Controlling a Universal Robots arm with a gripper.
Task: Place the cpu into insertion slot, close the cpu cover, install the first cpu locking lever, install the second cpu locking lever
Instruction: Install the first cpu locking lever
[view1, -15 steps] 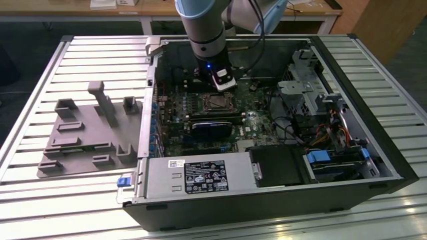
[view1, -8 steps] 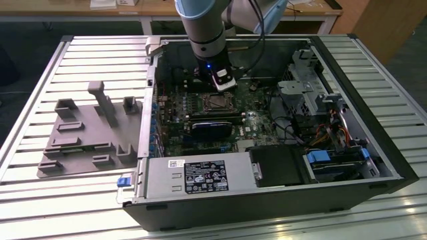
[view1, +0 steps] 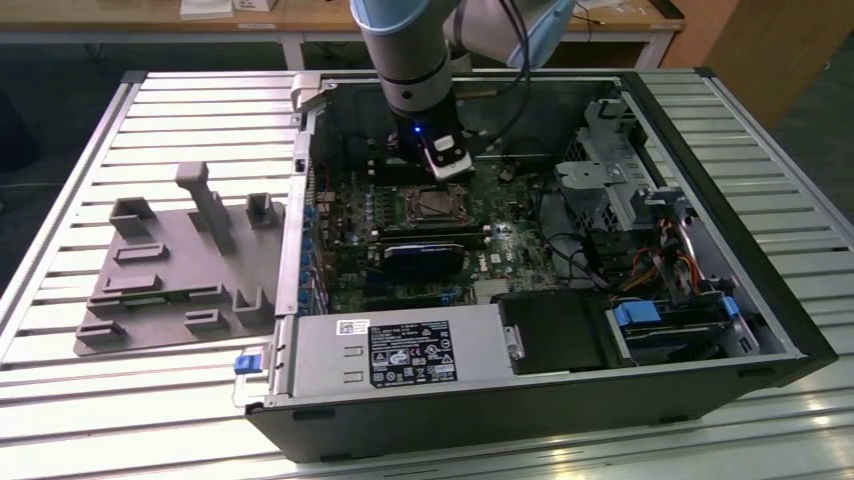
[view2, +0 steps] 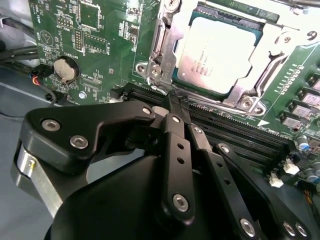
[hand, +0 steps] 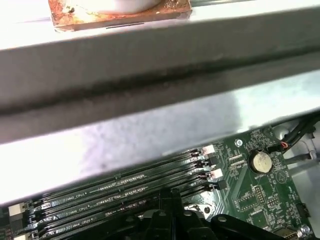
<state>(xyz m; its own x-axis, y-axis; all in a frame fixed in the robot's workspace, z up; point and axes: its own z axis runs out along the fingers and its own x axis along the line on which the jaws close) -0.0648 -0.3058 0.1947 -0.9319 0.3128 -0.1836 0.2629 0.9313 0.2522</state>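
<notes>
The cpu (view2: 216, 54), a square chip with a silver-grey top, lies in the insertion slot (view1: 434, 206) on the green motherboard. The cpu cover (view2: 244, 101), a thin silver frame, lies flat around the chip. In the second wrist view my gripper (view2: 173, 98) is shut, with nothing visible between its black fingers (view2: 178, 150). Its tips sit at the socket's corner, beside the memory slots. In the exterior view the gripper (view1: 450, 172) hangs just above the socket's far edge. The first wrist view has the gripper (hand: 172, 193) pointing at the memory slots (hand: 125, 195).
The open computer case (view1: 747, 300) rests on a slatted metal table. A long black card (view1: 427, 258) and the power supply (view1: 400, 355) lie nearer than the socket. A grey fixture plate (view1: 174, 270) sits at the exterior view's left. Drive bays and cables (view1: 667, 300) crowd the right.
</notes>
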